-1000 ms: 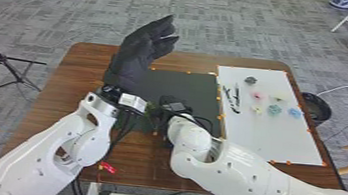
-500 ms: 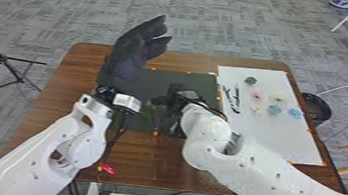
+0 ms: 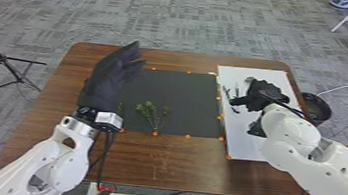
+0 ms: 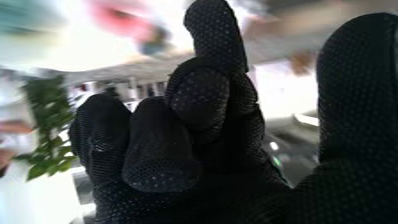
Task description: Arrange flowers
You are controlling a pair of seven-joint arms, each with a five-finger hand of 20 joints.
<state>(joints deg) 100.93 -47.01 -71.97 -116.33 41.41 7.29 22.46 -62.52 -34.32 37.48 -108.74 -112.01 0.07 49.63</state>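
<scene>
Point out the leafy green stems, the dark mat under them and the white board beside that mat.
Leafy green stems [image 3: 147,108]: head view, on their leaves.
Dark mat [image 3: 185,94]: head view, on its bare middle.
White board [image 3: 242,144]: head view, on its bare near part.

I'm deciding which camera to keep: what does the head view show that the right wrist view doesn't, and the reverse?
Head view: the left hand, the black mat and orange markers along its edge.
Right wrist view: a blurred pink shape and a blurred teal patch.
Both: the right hand and leafy greenery, possibly not the same pieces.
</scene>
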